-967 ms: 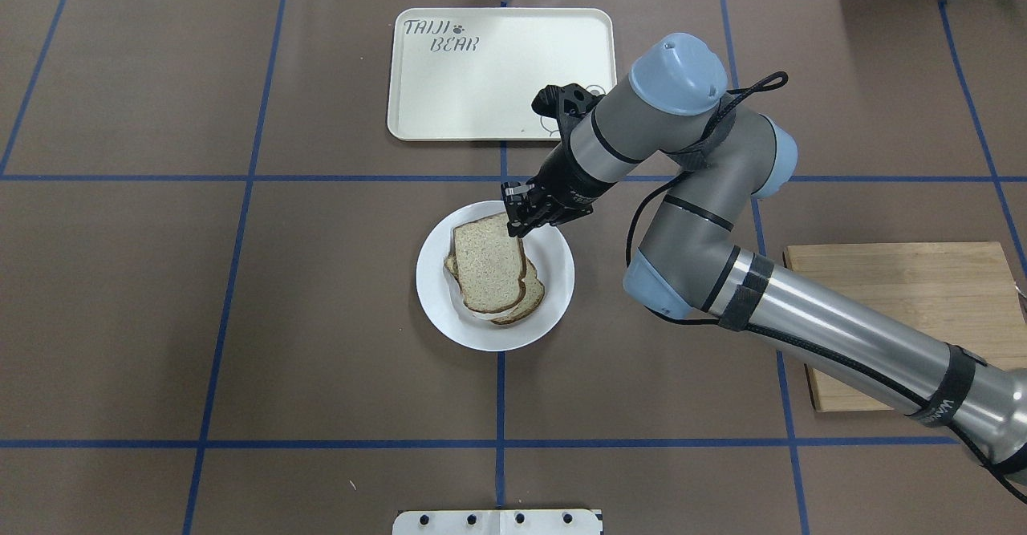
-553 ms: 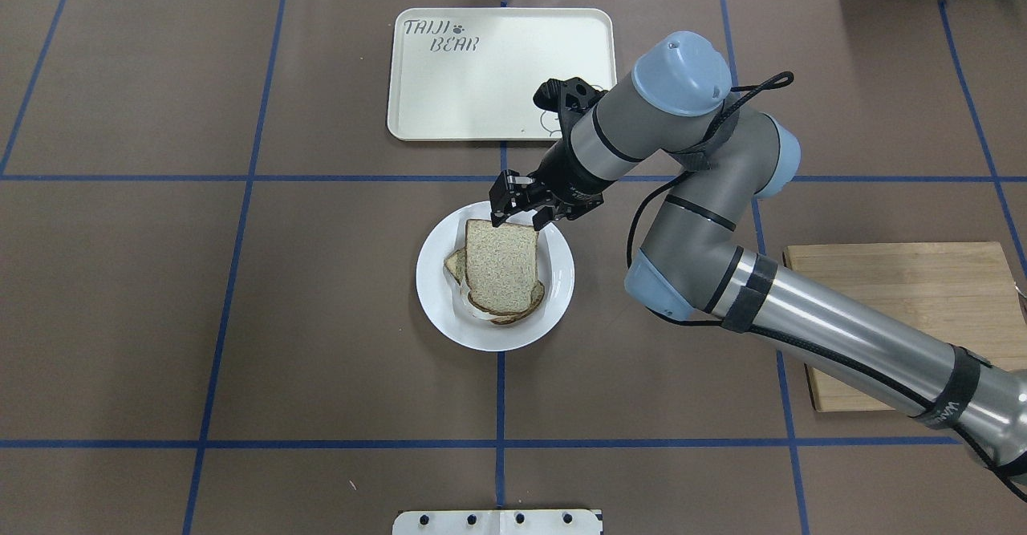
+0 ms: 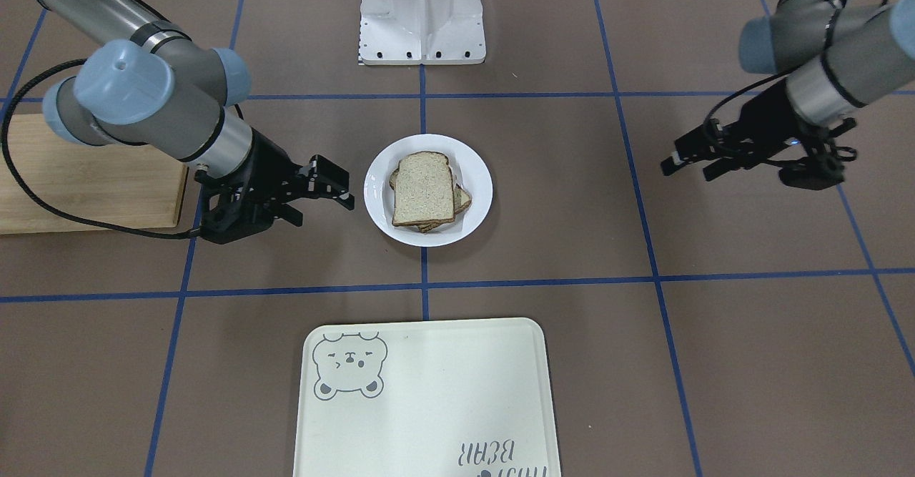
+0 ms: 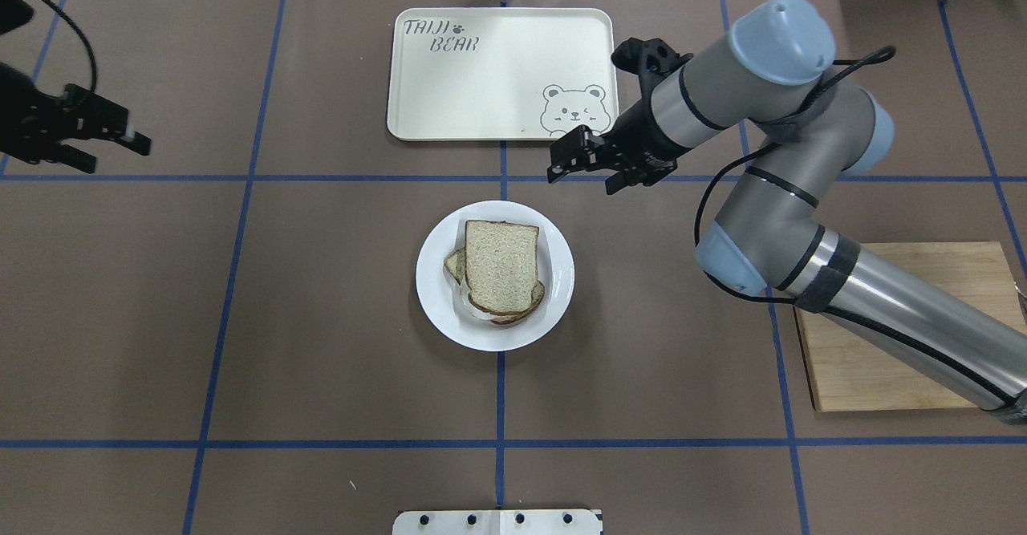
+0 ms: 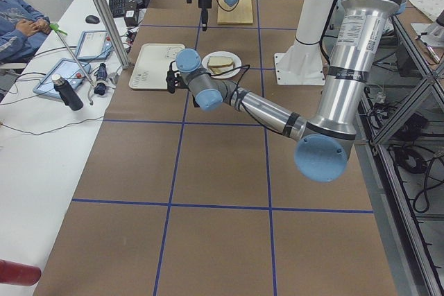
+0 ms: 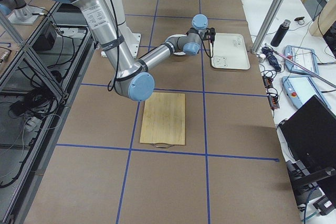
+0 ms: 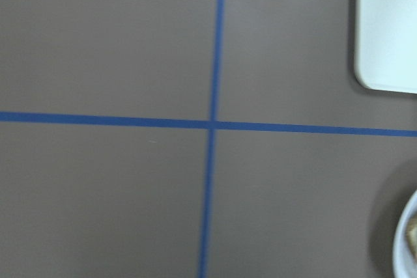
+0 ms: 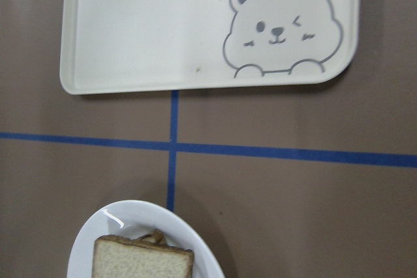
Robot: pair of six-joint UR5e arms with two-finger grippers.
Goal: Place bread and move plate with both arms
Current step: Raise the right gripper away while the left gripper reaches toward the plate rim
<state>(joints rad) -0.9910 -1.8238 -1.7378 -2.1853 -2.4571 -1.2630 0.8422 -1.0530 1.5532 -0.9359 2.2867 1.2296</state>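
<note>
The bread (image 4: pixel 501 266) lies as a small stack of slices on the white plate (image 4: pixel 437 298) at the table's middle, the top slice flat. It also shows in the front view, bread (image 3: pixel 423 191) on plate (image 3: pixel 479 171). My right gripper (image 4: pixel 582 172) is open and empty, apart from the plate, beyond its far right rim; in the front view it (image 3: pixel 323 204) is beside the plate. My left gripper (image 4: pixel 116 156) is open and empty at the far left, well away from the plate. The right wrist view shows the plate's rim (image 8: pixel 98 232) and a bread edge (image 8: pixel 143 262).
A cream tray with a bear drawing (image 4: pixel 481 78) lies beyond the plate. A wooden cutting board (image 4: pixel 923 278) lies at the right, partly under my right arm. A white stand (image 3: pixel 422 12) stands at the near edge.
My right gripper opened, let go of the top slice onto the stack, then drew back up and to the right. My left gripper has come into view at the far left.
</note>
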